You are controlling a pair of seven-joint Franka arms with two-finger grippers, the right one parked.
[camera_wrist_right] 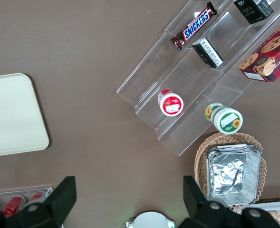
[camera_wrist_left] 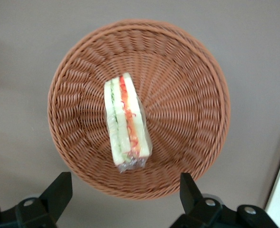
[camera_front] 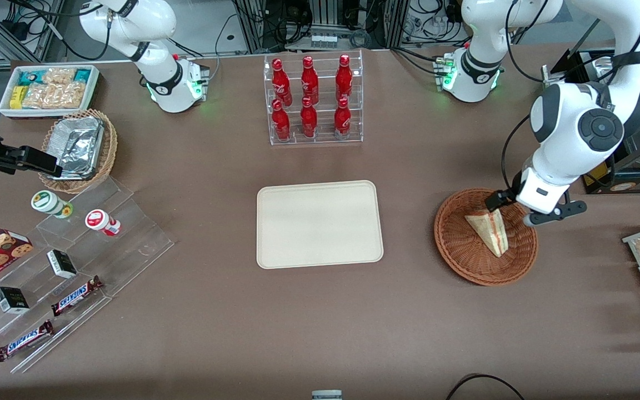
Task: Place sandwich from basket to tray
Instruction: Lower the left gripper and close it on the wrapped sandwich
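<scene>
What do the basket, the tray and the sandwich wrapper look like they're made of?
Basket: woven wicker or rattan-like strands, reddish-brown, with the ribbed weave showing. Tray: likely plastic, matte cream, smooth with a moulded rim. Sandwich wrapper: clear glossy film, crinkled at one end. The gripper hangs open above the basket.

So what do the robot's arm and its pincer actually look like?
The arm is glossy white with rounded joints, dark grey round caps and black cables alongside. Its base glows green. The gripper, above the basket, has two black, wedge-shaped fingers, spread open.
</scene>
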